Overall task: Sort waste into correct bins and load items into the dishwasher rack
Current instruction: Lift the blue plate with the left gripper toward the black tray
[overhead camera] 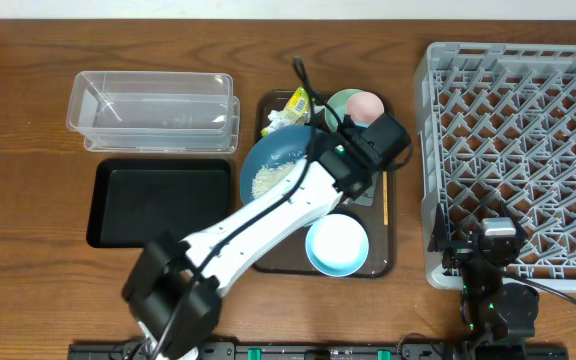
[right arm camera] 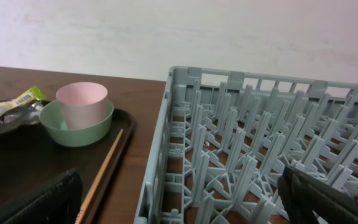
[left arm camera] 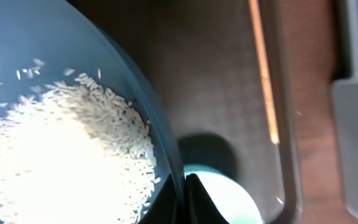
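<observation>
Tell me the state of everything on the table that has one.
Dark-blue plate: holding rice.
Pink cup: upright, inside mint-green bowl.
Light-blue bowl: upright, empty.
Clear tub: empty.
Black tray: empty.
Dishwasher rack: empty.
Chopstick: lying flat.
Right gripper: open.
Left gripper: closed on the dark-blue plate's rim.

Left arm (overhead camera: 268, 215) stretched diagonally forward-right from base, wrist tipped down. Left gripper (left arm camera: 189, 200) closed on the dark-blue plate's rim. Right arm (overhead camera: 493, 290) folded near base, right gripper (right arm camera: 180, 202) spread wide.
</observation>
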Robot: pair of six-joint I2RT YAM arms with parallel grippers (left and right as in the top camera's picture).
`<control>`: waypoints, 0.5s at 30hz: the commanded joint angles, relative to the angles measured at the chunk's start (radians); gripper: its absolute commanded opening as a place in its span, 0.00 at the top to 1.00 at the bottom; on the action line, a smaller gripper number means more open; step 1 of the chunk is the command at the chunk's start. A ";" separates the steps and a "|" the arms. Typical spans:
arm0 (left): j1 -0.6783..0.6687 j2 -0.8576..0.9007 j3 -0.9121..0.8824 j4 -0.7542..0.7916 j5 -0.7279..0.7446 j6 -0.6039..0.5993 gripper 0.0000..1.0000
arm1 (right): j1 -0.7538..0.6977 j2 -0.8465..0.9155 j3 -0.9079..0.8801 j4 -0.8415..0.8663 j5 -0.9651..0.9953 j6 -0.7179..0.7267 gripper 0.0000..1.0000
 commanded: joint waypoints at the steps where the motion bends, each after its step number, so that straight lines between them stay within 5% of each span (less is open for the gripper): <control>1: 0.039 -0.078 -0.005 -0.018 0.126 -0.013 0.94 | -0.005 -0.006 -0.003 -0.003 -0.008 -0.009 0.01; 11: 0.266 -0.314 -0.005 -0.153 0.177 0.005 0.94 | -0.005 -0.006 -0.003 -0.003 -0.008 -0.009 0.01; 15: 0.385 -0.380 -0.006 -0.164 0.323 0.098 0.94 | -0.005 -0.006 -0.003 -0.003 -0.008 -0.009 0.01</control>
